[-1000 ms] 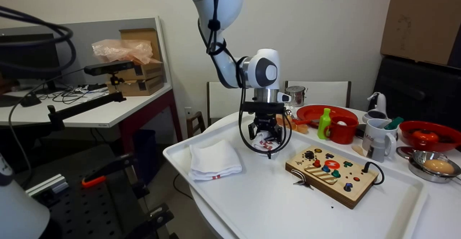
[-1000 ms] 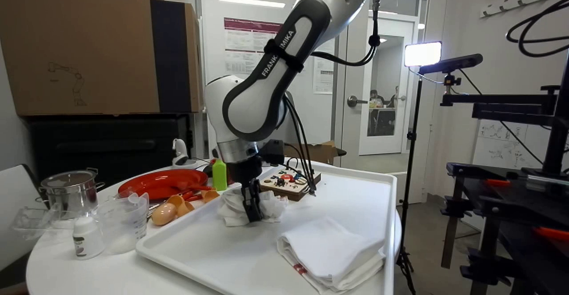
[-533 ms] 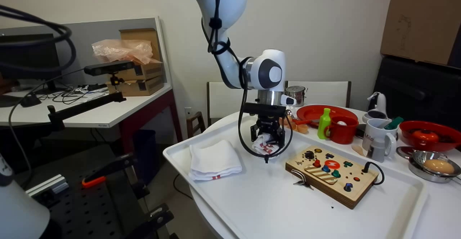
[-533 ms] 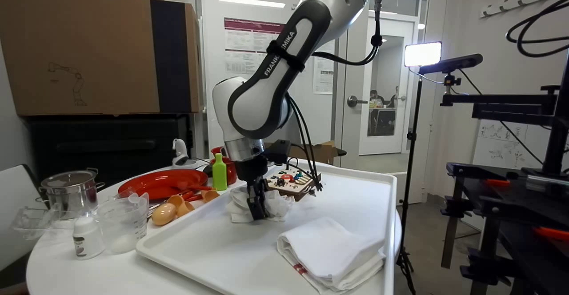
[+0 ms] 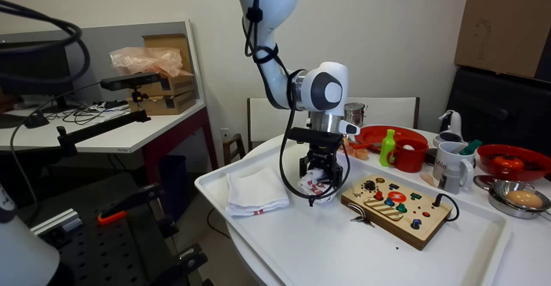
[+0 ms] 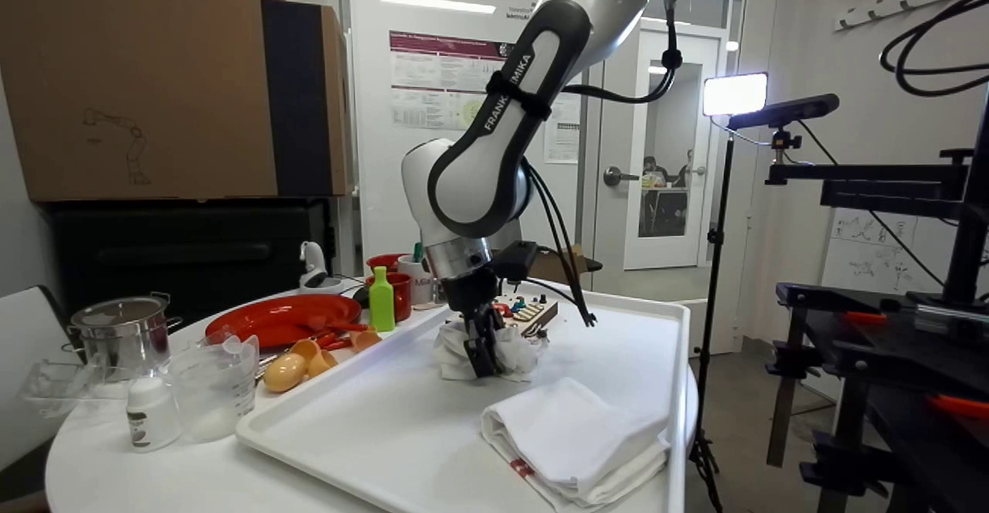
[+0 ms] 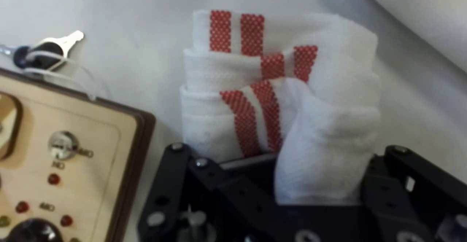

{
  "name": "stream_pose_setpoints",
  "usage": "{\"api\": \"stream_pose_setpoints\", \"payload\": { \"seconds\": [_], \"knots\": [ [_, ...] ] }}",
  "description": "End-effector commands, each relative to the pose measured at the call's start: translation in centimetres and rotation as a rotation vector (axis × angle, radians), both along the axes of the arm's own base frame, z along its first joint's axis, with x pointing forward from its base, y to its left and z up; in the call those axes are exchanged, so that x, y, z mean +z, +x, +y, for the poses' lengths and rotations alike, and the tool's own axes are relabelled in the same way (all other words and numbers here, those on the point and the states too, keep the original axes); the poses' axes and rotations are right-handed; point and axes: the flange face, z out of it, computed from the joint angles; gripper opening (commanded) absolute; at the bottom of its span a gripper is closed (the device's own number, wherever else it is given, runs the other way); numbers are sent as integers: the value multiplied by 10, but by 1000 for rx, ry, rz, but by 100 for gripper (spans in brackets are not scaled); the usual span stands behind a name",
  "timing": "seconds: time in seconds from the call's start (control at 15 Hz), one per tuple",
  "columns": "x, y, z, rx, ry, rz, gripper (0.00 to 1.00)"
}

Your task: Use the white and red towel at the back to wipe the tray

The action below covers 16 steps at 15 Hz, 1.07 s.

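Under everything, the round white table (image 6: 185,474), presumably a steady base. Spread across much of its top, the white tray (image 5: 301,238), low-rimmed, likely laid out as the surface to wipe.

Next, the arm (image 5: 325,90). Hangs in from overhead, slants down along the forearm, then bends at the wrist to point almost straight down, tipped only slightly; suits pressing a cloth flat from above.

Then the wooden board with coloured buttons (image 5: 398,210), lying inside the tray and blocking part of the floor; best steered around, most likely. Smaller again, the folded white cloth (image 5: 257,191), flat in the tray near a rim; probably just set aside, being nearly all white.

Now the white and red towel (image 7: 310,100). Sits on the tray between board and folded white cloth, pleated, striped edges fanned out. Held from above by the gripper (image 6: 480,358), jaws clenched on a bunched fold, looser cloth left spread on both sides, presumably as a wiping pad. Probably at the wiping step.

Smallest, the keys (image 7: 67,43), just beside the board, apparently tethered, easy to snag in a sweep; also a dark speck (image 5: 397,248) near the board's edge, perhaps worth a pass.
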Motion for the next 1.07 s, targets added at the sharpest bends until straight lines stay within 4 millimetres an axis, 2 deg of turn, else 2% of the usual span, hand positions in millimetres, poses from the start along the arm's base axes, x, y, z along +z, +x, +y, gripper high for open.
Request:
{"api": "stream_pose_setpoints", "payload": {
  "seconds": [0.0, 0.4, 0.8, 1.0],
  "knots": [
    [-22, -39, -9, -55, 2, 62, 0],
    [-23, -64, -15, -99, 7, 98, 0],
    [-31, -87, -43, -210, -22, 134, 0],
    [-34, -88, -59, -274, -28, 132, 0]
  ]
}}
